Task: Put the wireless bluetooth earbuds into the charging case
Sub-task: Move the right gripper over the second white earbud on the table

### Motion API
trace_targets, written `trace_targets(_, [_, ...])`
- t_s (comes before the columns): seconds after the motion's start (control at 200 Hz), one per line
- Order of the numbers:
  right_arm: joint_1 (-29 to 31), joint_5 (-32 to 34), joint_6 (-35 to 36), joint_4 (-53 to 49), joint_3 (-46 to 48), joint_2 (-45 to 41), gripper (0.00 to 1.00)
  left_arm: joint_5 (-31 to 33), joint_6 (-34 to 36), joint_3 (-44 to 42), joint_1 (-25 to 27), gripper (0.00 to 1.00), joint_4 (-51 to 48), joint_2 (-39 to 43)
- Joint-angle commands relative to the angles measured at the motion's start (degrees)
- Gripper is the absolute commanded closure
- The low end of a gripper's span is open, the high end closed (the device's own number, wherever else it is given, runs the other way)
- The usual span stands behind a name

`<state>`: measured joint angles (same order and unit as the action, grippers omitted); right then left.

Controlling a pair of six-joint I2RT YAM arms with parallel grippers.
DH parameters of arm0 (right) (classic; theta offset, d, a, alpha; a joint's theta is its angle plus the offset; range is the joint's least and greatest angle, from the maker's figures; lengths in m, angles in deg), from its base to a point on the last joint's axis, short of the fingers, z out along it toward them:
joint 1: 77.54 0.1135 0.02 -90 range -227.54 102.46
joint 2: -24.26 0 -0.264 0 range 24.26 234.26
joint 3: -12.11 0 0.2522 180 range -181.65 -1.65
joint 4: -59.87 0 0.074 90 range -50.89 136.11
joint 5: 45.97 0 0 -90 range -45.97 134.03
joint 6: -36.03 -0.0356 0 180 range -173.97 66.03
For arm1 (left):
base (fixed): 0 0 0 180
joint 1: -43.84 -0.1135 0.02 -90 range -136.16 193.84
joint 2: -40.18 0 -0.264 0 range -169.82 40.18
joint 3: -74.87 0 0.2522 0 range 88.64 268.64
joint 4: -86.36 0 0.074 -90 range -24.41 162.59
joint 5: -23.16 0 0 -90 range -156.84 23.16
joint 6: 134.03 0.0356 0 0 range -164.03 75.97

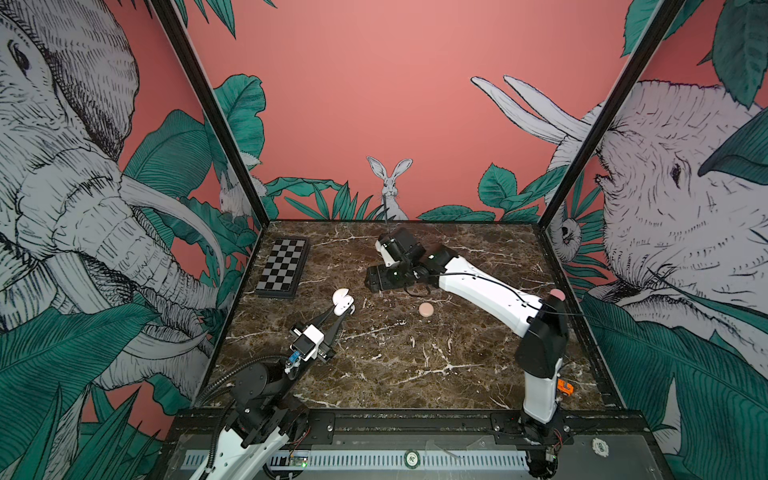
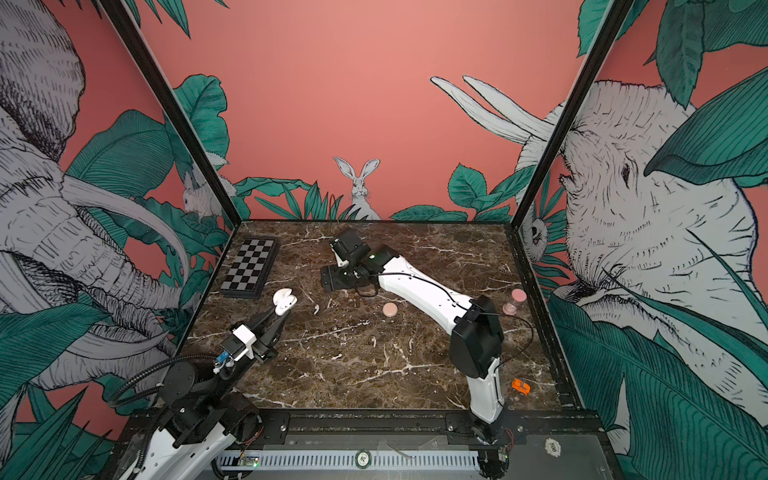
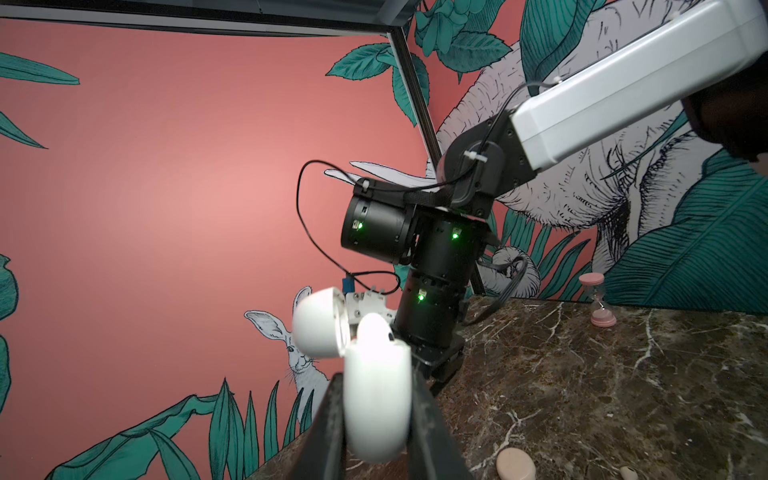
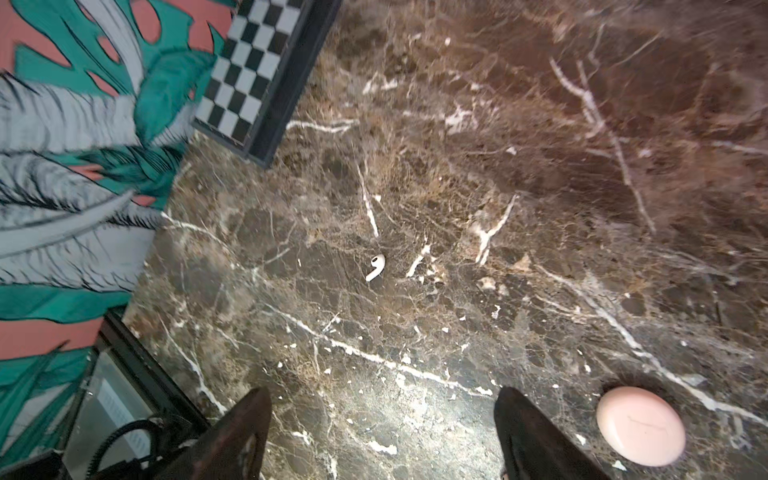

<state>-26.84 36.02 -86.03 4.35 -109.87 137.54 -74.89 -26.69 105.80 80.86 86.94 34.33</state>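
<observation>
In both top views the left tool (image 1: 341,312) is gripping the white charging case (image 1: 343,303), which has its lid flipped open, near the chessboard (image 1: 284,266). In a top view one earbud (image 2: 316,308) is lying on the bench (image 2: 374,374) just right of the case. In the left wrist view the case (image 3: 376,399) is sitting clamped between both fingers (image 3: 324,432). In the right wrist view the right tool (image 4: 382,436) is hanging open, fingers spread wide. The earbud (image 4: 376,267) is lying ahead of it, well apart from a pink puck (image 4: 640,424).

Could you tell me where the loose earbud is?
The earbud lies on the table, left of centre in a top view, just right of the white case.
</observation>
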Motion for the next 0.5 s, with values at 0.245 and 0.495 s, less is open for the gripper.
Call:
trace_targets(0.245, [3.26, 1.17, 6.73, -8.52, -14.27, 15.05, 0.21, -0.60, 1.93, -1.00, -0.30, 1.00, -1.20, 3.89])
trace_targets(0.495, [3.55, -0.18, 9.19, -8.62, -18.68, 20.70, 0.28, -3.66, 0.33, -1.18, -0.28, 1.00, -0.93, 3.87])
